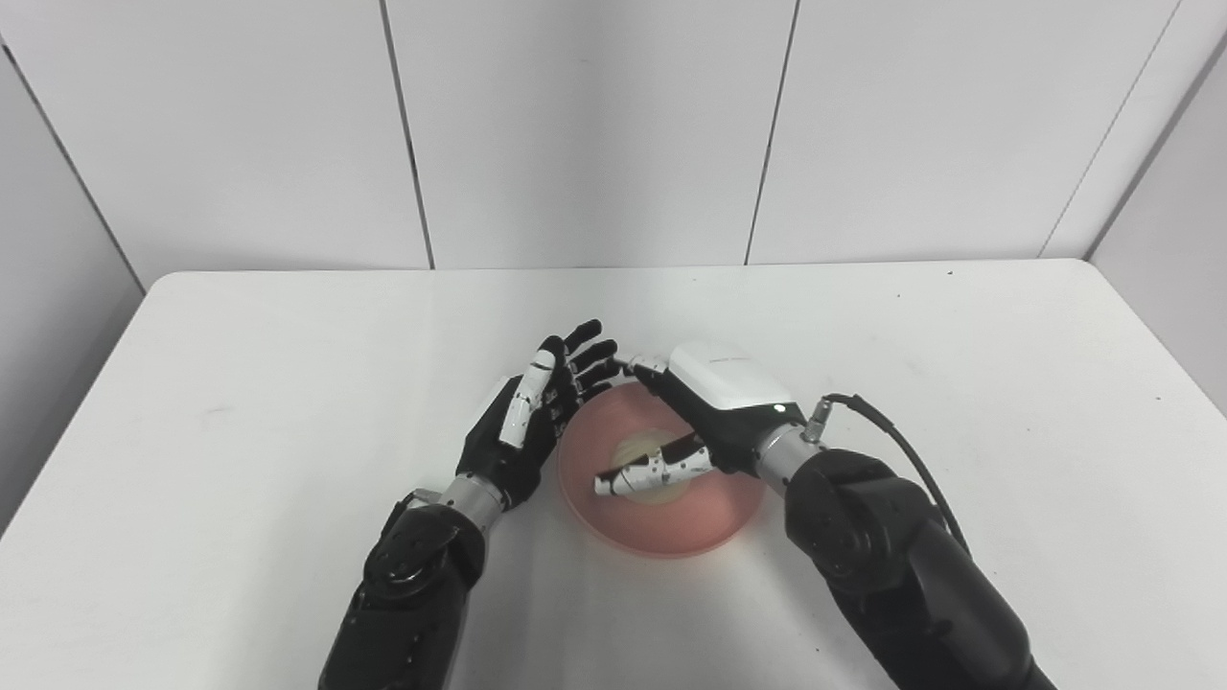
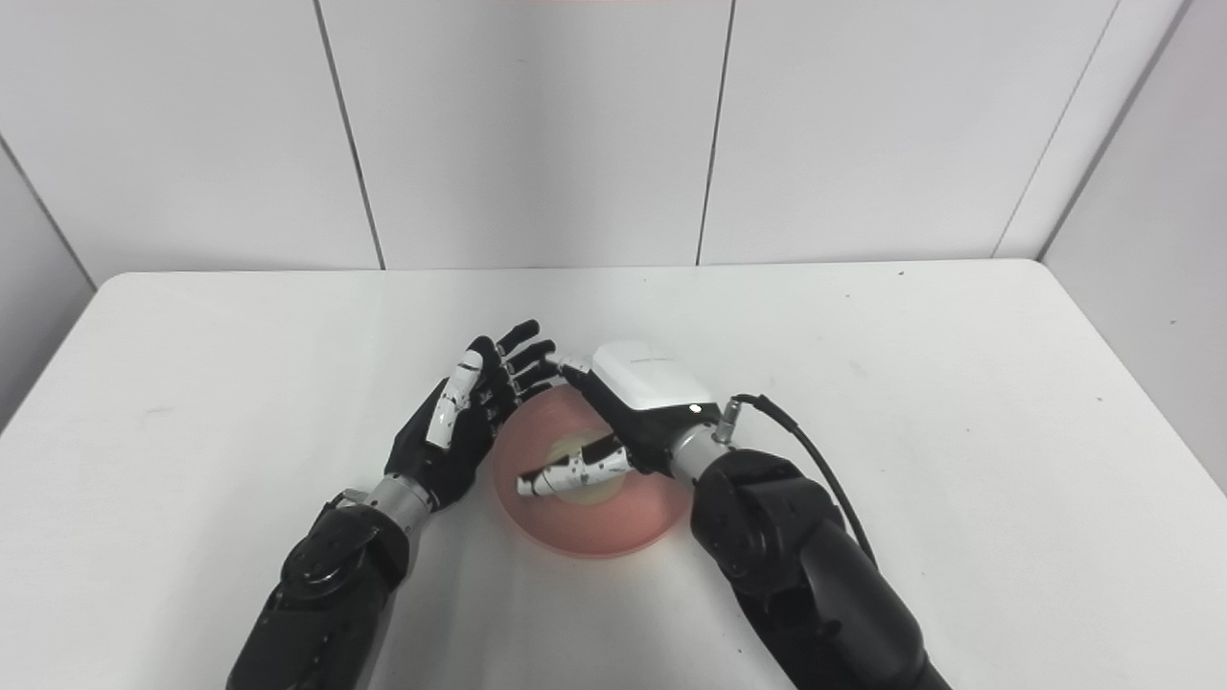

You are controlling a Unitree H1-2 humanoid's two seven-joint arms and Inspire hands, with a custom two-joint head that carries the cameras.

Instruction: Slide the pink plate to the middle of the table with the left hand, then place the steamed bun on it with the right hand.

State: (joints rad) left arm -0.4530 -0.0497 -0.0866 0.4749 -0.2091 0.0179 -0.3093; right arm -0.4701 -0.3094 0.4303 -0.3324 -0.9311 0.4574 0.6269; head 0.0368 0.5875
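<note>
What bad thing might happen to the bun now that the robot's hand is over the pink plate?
The right hand hangs over the pink plate with its thumb lying across the steamed bun. When it lifts away, it might drag the bun off the middle or off the plate. The left hand is open right beside the plate's rim, so a small move could push the plate. The two hands' fingertips are also very close and might bump.

The white table (image 1: 288, 402) bears a pink plate (image 1: 661, 532).
</note>
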